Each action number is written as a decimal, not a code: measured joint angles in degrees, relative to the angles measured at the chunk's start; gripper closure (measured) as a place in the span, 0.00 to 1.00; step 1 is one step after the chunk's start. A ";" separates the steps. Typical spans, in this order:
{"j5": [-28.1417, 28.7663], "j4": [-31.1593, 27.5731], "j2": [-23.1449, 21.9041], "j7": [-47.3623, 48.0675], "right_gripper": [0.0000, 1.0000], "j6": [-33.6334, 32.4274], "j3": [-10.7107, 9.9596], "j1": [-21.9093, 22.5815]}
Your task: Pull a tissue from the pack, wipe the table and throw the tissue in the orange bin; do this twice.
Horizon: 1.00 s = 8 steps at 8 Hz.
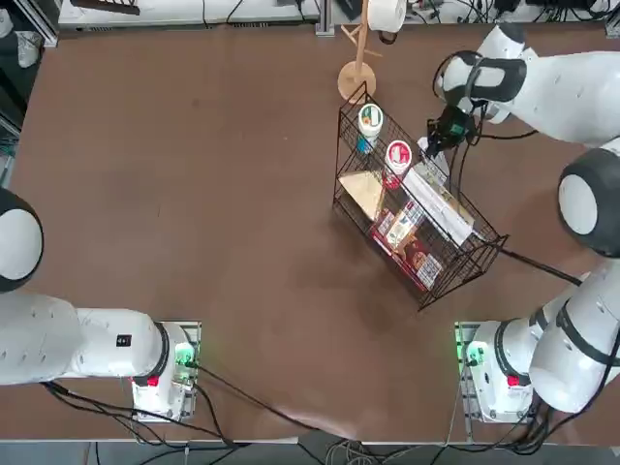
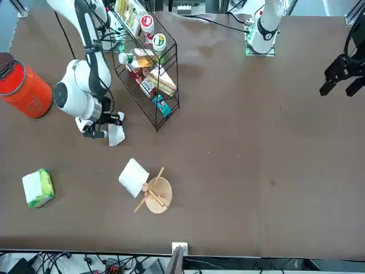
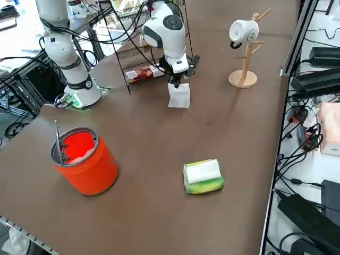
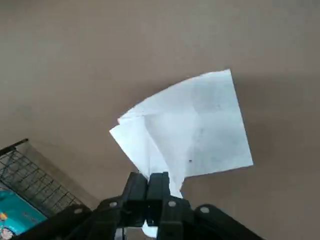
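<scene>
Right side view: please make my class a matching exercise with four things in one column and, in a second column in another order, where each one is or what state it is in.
Things
1. Orange bin
2. Tissue pack
3. White mug
4. Right end effector

Places and states
A. Hanging from a wooden stand
B. Shut on a white tissue
C. Standing on the table, round, with an open top
D. Lying on the table, green-sided with a white top

Right pairs
1-C, 2-D, 3-A, 4-B
</scene>
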 joint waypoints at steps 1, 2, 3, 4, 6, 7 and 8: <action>0.08 -0.76 0.71 0.00 0.99 1.43 0.00 0.29; 0.08 -1.14 1.90 -0.01 0.99 2.92 0.02 0.59; 0.08 -1.17 3.50 -0.46 0.99 4.70 -0.01 0.60; 0.08 -1.16 5.11 -1.49 0.99 6.22 -0.12 0.43; 0.09 -0.96 6.87 -5.22 0.99 7.30 -0.51 -1.26; 0.09 -0.74 7.04 -8.04 0.99 7.35 -0.67 -3.20; 0.09 -0.39 7.09 -10.48 0.99 7.35 -0.73 -5.10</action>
